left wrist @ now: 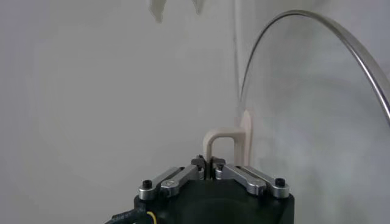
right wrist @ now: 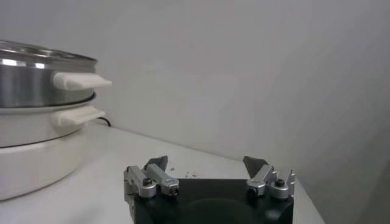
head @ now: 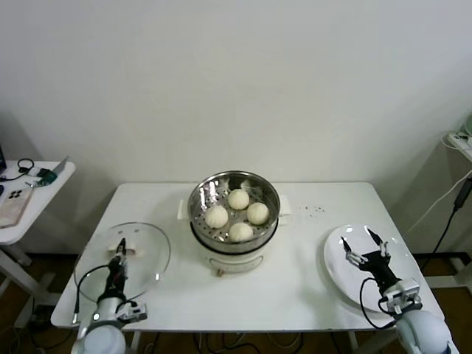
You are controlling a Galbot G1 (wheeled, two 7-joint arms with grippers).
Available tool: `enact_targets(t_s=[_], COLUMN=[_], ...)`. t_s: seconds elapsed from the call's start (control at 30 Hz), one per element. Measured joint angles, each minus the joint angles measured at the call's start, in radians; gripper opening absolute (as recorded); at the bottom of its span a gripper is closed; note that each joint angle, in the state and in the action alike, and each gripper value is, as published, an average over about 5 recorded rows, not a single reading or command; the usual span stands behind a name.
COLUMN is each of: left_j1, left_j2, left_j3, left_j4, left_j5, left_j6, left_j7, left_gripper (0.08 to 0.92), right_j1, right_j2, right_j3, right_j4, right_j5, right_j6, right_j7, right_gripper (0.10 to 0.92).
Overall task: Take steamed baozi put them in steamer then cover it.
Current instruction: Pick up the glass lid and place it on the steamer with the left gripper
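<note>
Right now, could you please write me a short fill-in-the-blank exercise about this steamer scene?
1. The number of steamed baozi lying in the steamer is ____.
2. The left tool is shut on the white handle of the ____.
3. The right tool hangs with its fingers ____ above the white plate.
4. The cover lies on the table to the robot's ____ of the steamer.

Missing words: four; cover; open; left

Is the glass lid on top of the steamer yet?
No, the glass lid lies on the table left of the steamer, whose four baozi sit uncovered.
</note>
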Motion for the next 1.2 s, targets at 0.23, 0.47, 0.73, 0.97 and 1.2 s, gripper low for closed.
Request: enact_targets(t_s=[0.23, 0.47, 0.73, 0.97, 1.2], left_j1=[0.045, 0.07, 0.033, -0.074, -0.234], left_j2=[0.04, 0.095, 0.189, 0.224, 0.195], left_j3=[0.007, 0.021, 0.079, 0.211, 0.393], left_j4=[-0.119, -0.261, -0.386, -0.414, -0.38], left_j5=[-0.034, -0.094, -0.178, -0.178, -0.129], left_j6=[0.085, 0.165, 0.264, 0.35, 0.423], left_j7=[-0.005, -0.005, 0.004, 0.064, 0.161], left_gripper=[0.138, 0.138, 0.138, 0.138, 0.138], right_j1=[0.026, 0.058, 0.088, 0.103, 0.102], right_j2=[-0.017, -0.021, -0.014, 0.001, 0.011], right_j3=[-0.012, -0.031, -0.053, -0.063, -0.056], right_j4=[-0.019, -0.033, -0.049, -0.064, -0.077], right_j5=[-0.001, -0.007, -0.02, -0.033, -0.048], right_j6=[0.0, 0.0, -0.001, 0.003, 0.012], right_j7=[0.004, 0.011, 0.021, 0.023, 0.022], right_gripper=[0.823, 0.823, 0.823, 0.823, 0.823])
